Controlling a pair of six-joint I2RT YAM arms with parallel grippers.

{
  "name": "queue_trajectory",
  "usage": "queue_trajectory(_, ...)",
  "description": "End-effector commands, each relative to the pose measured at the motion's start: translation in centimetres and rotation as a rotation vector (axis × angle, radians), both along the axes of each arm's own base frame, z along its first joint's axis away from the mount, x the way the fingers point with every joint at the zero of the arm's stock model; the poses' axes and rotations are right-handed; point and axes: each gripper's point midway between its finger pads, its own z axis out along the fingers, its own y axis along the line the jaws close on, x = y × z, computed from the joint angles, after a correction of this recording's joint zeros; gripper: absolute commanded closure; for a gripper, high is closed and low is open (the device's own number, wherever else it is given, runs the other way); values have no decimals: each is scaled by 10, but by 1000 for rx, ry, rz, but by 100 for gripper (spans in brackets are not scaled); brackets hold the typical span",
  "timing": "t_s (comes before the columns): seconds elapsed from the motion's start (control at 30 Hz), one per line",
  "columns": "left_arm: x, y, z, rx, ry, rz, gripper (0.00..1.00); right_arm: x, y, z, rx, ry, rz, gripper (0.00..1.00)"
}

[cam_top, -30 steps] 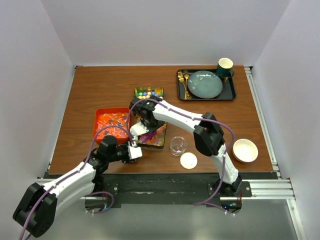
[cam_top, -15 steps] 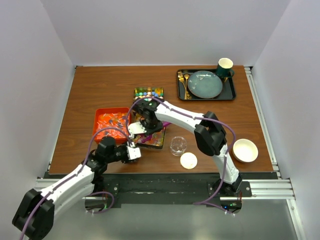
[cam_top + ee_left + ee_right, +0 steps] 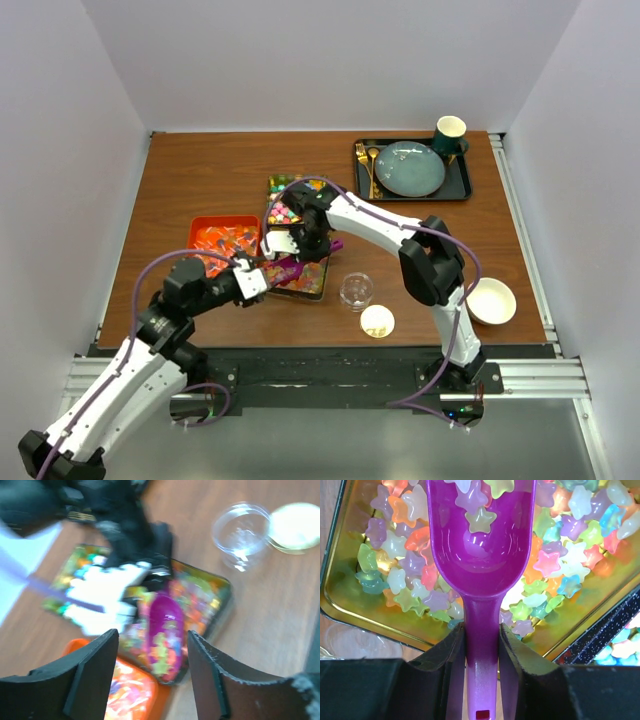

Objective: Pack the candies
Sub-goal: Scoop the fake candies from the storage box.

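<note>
Gripping purple scoop (image 3: 481, 545) in right tool (image 3: 481, 632) over candies (image 3: 547, 562) | left tool (image 3: 152, 636) wide apart, empty

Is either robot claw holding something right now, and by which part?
The right gripper clamps the purple scoop by its handle, just behind the bowl, which carries a few star candies. The left gripper is open, holding nothing.

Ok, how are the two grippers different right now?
The right gripper is shut on the purple scoop; the left gripper is open and empty. The right one reaches over the gold tray of star candies; the left sits beside it. Both have black fingers.
</note>
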Motion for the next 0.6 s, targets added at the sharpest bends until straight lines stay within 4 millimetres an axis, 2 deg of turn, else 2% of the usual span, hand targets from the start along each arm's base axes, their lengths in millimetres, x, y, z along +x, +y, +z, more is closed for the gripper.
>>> queue_trajectory(0.0, 24, 23, 60, -60, -46, 220, 36, 4, 14, 19, 176, 43, -43, 100)
queue_trajectory(0.07, 35, 32, 78, -67, -85, 290, 30, 10, 12, 20, 202, 33, -56, 100)
queue_trajectory(0.17, 47, 45, 90, -74, -113, 388, 26, 10, 12, 28, 274, 48, -79, 100)
queue_trajectory(0.27, 55, 50, 84, -57, -98, 419, 26, 3, 7, 31, 301, 71, -82, 100)
queue_trajectory(0.4, 71, 60, 79, -31, -123, 471, 25, -9, -5, 19, 303, 89, -69, 100)
queue_trajectory(0.57, 95, 76, 82, -52, -112, 560, 25, -9, -11, 29, 373, 78, -71, 100)
